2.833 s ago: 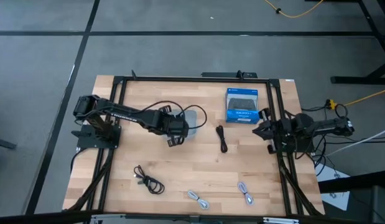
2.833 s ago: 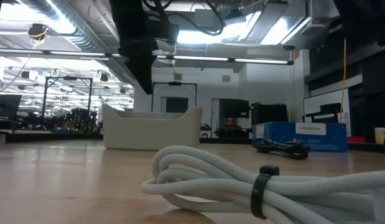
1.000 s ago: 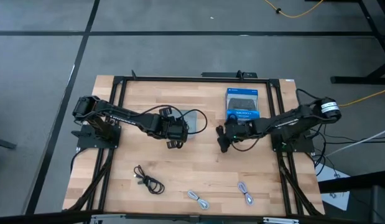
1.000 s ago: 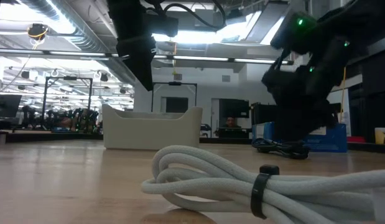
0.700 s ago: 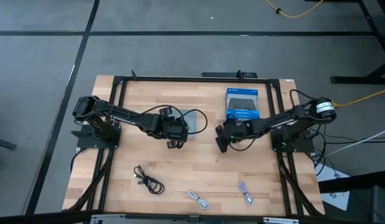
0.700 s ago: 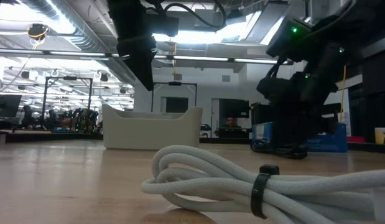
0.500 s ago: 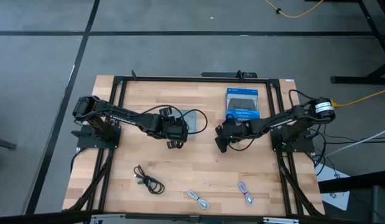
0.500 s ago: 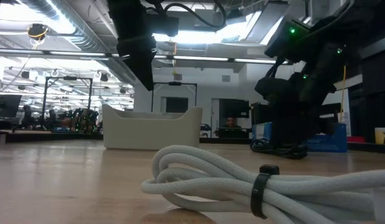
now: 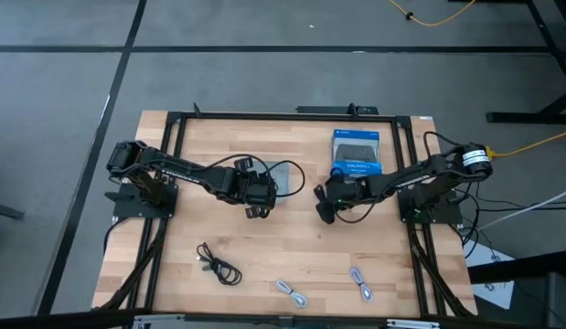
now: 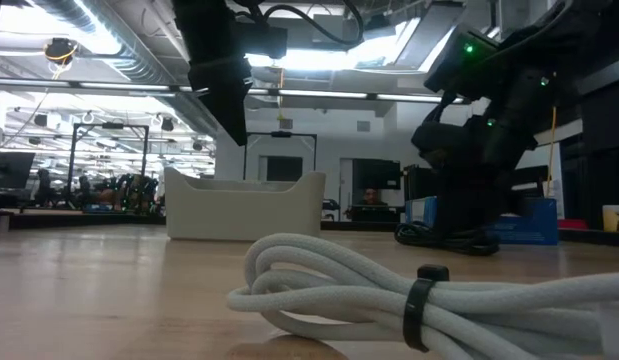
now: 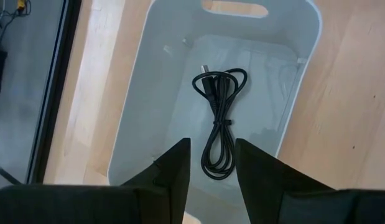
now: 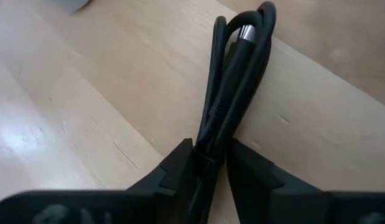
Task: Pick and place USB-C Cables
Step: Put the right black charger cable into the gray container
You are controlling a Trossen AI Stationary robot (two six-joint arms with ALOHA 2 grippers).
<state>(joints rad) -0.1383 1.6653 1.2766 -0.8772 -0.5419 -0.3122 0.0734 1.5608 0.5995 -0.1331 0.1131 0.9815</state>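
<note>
A black USB-C cable bundle (image 12: 239, 68) lies on the table's middle, left of the blue box (image 9: 357, 155). My right gripper (image 9: 325, 212) (image 12: 209, 165) is down on it and shut on it. My left gripper (image 9: 254, 211) (image 11: 212, 152) hovers open above the translucent tray (image 9: 283, 174) (image 11: 304, 74), touching nothing. Another black cable (image 11: 218, 124) lies flat on the tray's floor. Near the front edge lie a third black cable (image 9: 218, 263) and two white cables (image 9: 294, 293) (image 9: 362, 283). My right gripper pinches the black cable bundle between its two fingers at the tie band (image 12: 205, 154) around its middle. The fingers (image 12: 180, 165) come from above, slanting in from the table's right. The bundle's looped end (image 12: 254, 25) rests on the wood, as does the cable in the low view (image 10: 434, 238).
The blue box stands just behind and right of the right gripper. A white cable bundle (image 10: 389, 290) fills the low view's foreground. A black metal frame (image 9: 283, 117) runs round the table. Bare wood lies between the tray and the front cables.
My right gripper has moved a little toward the table's left edge and come down lower over the black cable. The left arm has kept still above the tray.
</note>
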